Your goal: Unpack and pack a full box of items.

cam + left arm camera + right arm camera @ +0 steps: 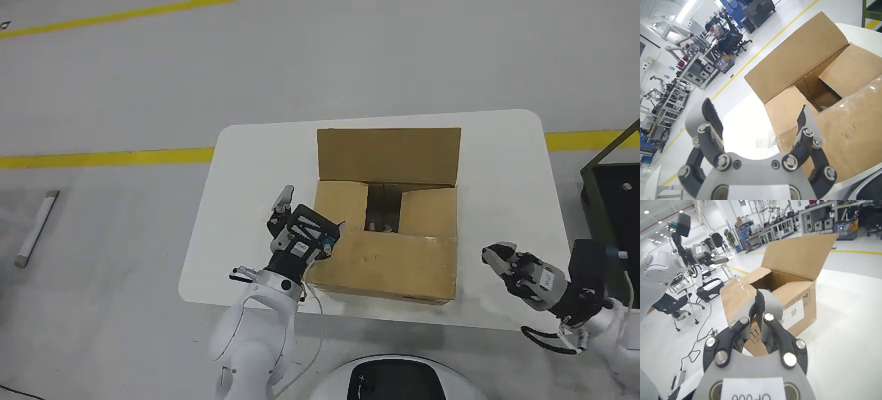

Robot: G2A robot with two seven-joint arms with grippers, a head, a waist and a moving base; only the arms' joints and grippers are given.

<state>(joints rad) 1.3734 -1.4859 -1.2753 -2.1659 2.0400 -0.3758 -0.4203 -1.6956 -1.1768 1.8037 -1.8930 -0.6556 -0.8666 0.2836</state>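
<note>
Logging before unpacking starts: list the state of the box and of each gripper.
cardboard box: open, far flap upright, side flaps folded inward
left gripper: jaws open, holding nothing
right gripper: jaws shut, holding nothing

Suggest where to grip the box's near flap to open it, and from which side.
Near flap: pinch its free long edge over the dark gap, where a finger likely fits beneath. Come from above with the open left gripper, which sits beside the flap's left end.
</note>
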